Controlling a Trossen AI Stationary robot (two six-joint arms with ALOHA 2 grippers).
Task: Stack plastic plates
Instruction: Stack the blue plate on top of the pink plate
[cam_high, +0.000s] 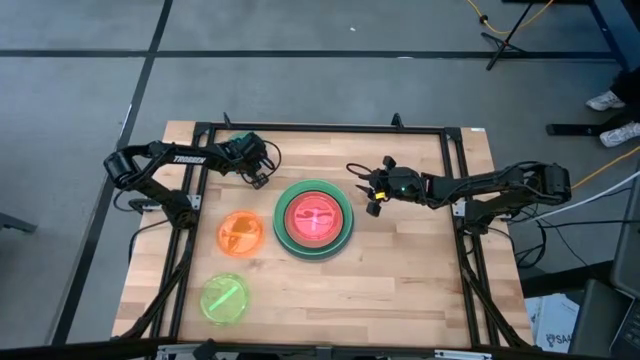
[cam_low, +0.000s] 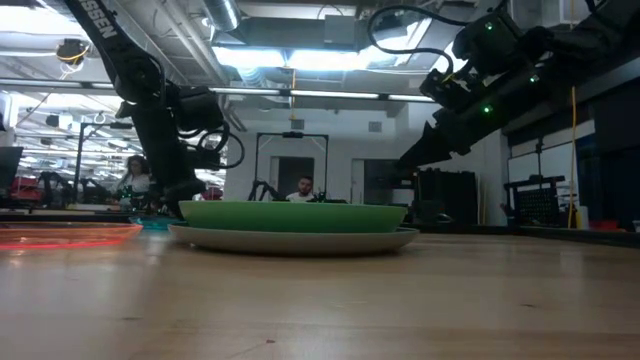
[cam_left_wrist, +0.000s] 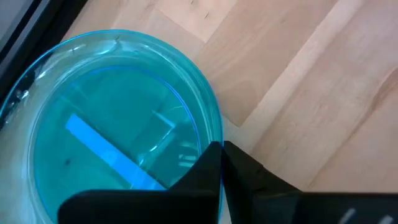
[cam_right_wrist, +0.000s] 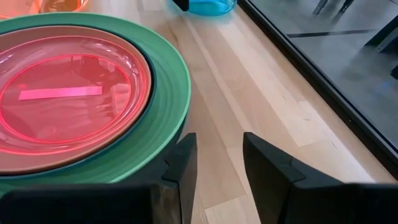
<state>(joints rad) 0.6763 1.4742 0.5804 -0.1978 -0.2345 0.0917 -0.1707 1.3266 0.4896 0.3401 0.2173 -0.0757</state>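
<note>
A stack stands mid-table: a translucent pink plate (cam_high: 313, 218) on top, inside a terracotta and a dark teal plate, on the light green plate (cam_right_wrist: 168, 93), with the grey plate (cam_low: 300, 241) lowest. The translucent orange plate (cam_high: 240, 234) and the yellow-green plate (cam_high: 225, 298) lie flat on the table, left and near-left of the stack. My left gripper (cam_high: 256, 170) is far-left of the stack, shut on the translucent cyan plate (cam_left_wrist: 118, 124). My right gripper (cam_right_wrist: 217, 162) is open, just right of the stack's rim, touching nothing. My left gripper pinches the cyan plate's rim (cam_left_wrist: 214, 134) between its two fingers (cam_left_wrist: 202, 174), one on the inner side of the rim and one on the outer. Whether the plate is off the table, I cannot tell.
A black frame runs along the table's far, left and right edges (cam_high: 320, 128). Bare wood lies right of and nearer than the stack. In the low view people sit in the room beyond the table.
</note>
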